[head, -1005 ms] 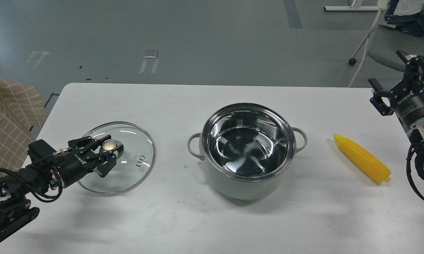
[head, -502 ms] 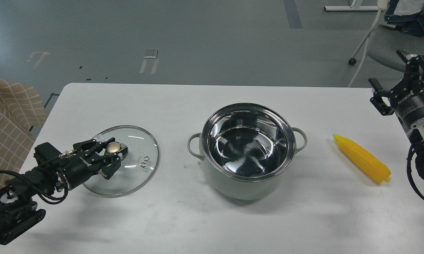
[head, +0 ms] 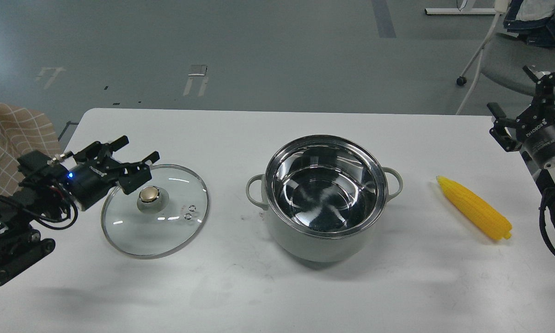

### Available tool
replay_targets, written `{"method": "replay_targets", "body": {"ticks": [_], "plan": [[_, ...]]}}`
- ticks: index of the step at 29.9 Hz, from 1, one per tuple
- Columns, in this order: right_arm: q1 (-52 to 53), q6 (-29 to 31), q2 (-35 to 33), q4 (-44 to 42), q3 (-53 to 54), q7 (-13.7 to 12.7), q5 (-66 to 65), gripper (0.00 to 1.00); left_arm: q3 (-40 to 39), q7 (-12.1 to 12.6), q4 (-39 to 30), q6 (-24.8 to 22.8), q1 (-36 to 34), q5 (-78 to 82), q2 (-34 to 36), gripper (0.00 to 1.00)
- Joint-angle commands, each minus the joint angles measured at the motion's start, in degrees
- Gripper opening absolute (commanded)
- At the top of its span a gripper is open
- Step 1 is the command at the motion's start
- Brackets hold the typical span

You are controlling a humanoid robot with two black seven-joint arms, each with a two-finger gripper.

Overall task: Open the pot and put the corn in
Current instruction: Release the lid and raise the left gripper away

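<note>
The pale grey-green pot (head: 324,240) stands open in the middle of the table, its shiny steel inside empty. The glass lid (head: 155,210) with a gold knob lies flat on the table to its left. My left gripper (head: 136,151) is open and empty, raised above the lid's far-left edge, clear of the knob. The yellow corn (head: 473,207) lies on the table to the right of the pot, pointed end away from me. My right gripper (head: 513,107) is open and empty, held up at the right edge, beyond the corn.
The white table (head: 240,296) ends close behind the pot. A checked cloth (head: 9,143) hangs at the far left. A chair (head: 508,51) stands behind the table at the right.
My left gripper has let go of the lid's knob, opened and risen back to the left. The lid now rests flat on the table. The right arm has shifted slightly right.
</note>
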Motion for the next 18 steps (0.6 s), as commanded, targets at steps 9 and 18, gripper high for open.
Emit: {"method": "replay_targets", "body": {"ticks": [9,18], "plan": [[6.1,0.0,-10.3,3.4,-0.3,0.0,-32.3,1.00,-4.8,0.0,-9.3,-28.1,-14.5,-52.7,3.5,0.96],[4.7,-1.1,-20.3,18.7,-4.0,0.0,-67.2,1.00,-9.4,0.0,-9.8,-39.9,-14.5,-60.7,0.7,0.97]]}}
